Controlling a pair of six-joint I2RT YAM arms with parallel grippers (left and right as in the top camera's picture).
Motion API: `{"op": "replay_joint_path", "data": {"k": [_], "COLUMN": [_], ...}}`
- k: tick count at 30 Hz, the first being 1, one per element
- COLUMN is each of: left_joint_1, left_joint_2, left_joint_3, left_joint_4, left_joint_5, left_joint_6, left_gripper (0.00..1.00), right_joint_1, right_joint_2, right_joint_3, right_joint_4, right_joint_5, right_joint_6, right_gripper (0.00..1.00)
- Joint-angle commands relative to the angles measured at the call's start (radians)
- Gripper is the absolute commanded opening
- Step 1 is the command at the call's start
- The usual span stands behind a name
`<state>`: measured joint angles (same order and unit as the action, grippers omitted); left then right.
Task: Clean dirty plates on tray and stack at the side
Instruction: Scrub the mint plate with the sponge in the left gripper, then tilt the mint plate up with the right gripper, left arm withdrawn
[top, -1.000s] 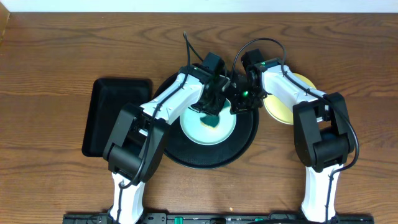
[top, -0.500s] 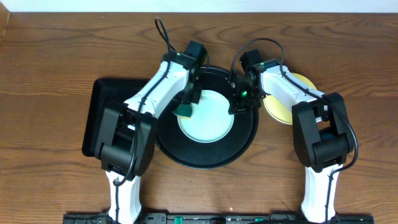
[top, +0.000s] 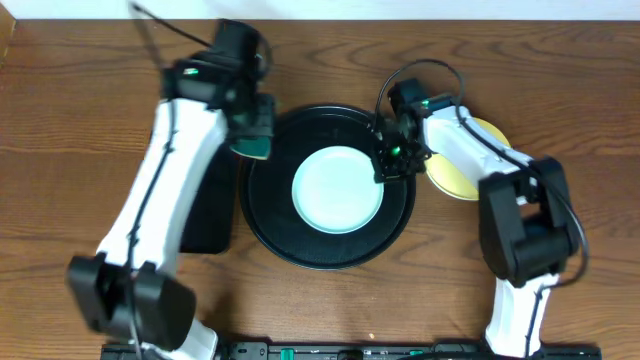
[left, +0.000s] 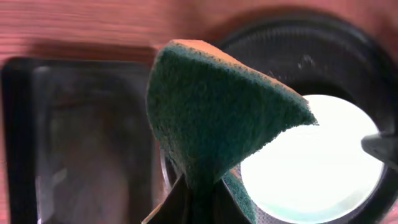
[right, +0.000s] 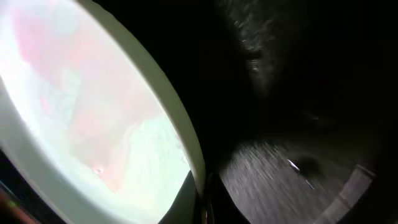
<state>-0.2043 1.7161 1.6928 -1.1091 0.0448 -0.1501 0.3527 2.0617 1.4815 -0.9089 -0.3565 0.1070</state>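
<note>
The mint plate (top: 336, 190) lay centred on the round black tray (top: 300, 250), its right rim at our right gripper (top: 393, 160), which was closed on it, while our left gripper (top: 250, 137), clamping a green sponge (left: 211, 118), hung off its left side.

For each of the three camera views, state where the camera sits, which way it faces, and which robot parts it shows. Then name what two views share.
Overhead: above the table, facing straight down; shows left gripper and right gripper either side of the mint plate.
Left wrist: behind the left gripper, looking down past the green sponge it pinches.
Right wrist: low beside the mint plate, right gripper gripping its rim.
Shared: both wrist views show the mint plate on the round tray.
</note>
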Motion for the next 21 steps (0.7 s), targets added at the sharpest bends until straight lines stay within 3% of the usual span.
{"op": "replay_joint_path", "data": {"k": [1,10,21], "left_joint_1": [0.067,0.219,0.301], "left_joint_2": [-0.007,-0.003,-0.003], "left_joint_3": [0.012,-0.002,-0.002], "left_joint_4": [-0.022,-0.039,-0.039], "left_joint_5": [0.023,0.023,0.023], "left_joint_6": [-0.009,-0.009,-0.009], "left_gripper": [0.07,0.07,0.07], "right_joint_1": [0.029,0.209,0.521], "right_joint_2": [-0.143,-0.360,-0.395], "right_joint_3": [0.005,0.005,0.005], "right_joint_4": [0.001,0.000,0.013], "right_joint_5": [0.120,0.598,1.251], "right_joint_6": [0.020,0.020,0.019], "right_gripper": [0.01,0.01,0.01]}}
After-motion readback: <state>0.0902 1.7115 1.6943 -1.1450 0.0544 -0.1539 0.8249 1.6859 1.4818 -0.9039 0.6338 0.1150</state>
